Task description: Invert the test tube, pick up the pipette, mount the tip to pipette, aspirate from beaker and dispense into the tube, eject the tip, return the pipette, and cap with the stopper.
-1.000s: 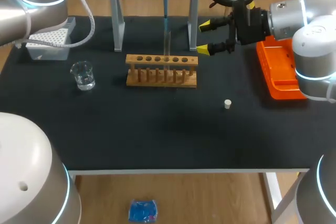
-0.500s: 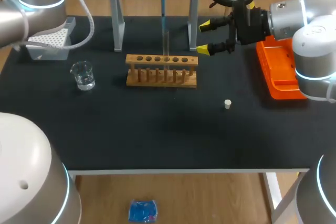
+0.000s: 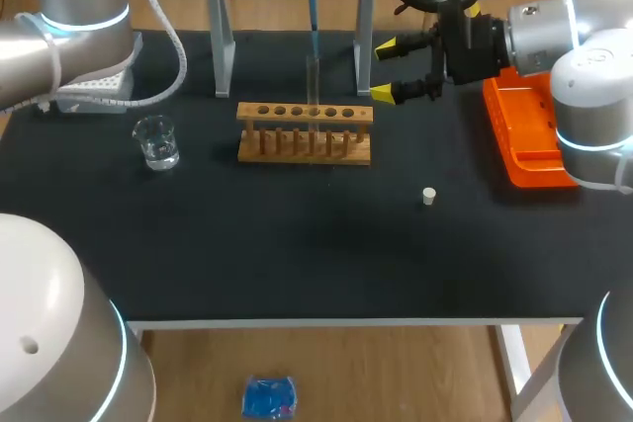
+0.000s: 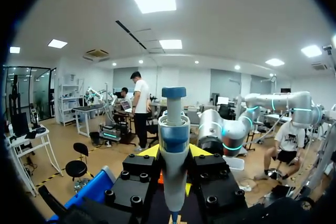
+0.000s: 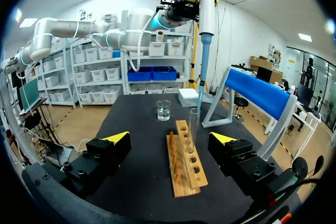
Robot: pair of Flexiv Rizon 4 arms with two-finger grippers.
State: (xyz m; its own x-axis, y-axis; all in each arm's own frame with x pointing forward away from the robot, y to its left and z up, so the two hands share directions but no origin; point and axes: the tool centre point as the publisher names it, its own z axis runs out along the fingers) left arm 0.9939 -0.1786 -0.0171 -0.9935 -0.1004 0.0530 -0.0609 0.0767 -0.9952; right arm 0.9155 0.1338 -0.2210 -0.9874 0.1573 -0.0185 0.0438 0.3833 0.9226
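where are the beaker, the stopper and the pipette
beaker (image 3: 156, 141): head view, on its glass wall
stopper (image 3: 429, 196): head view, on its middle
pipette (image 4: 174, 166): left wrist view, on its white body

You are in a lab. On the black desk (image 3: 297, 254) stands a light brown wooden rack with a row of round holes (image 3: 305, 132), and a thin clear glass test tube (image 3: 315, 81) stands up in it. Near it sits a small clear glass beaker (image 3: 156, 140). A long white and blue plastic pipette (image 4: 173, 150) hangs above the tube. A white box of pipette tips (image 3: 99, 84) and a small white stopper (image 3: 428, 196) lie there too. The grey left robot arm (image 3: 69, 7) and the grey right robot arm (image 3: 564, 37) come in from the sides.
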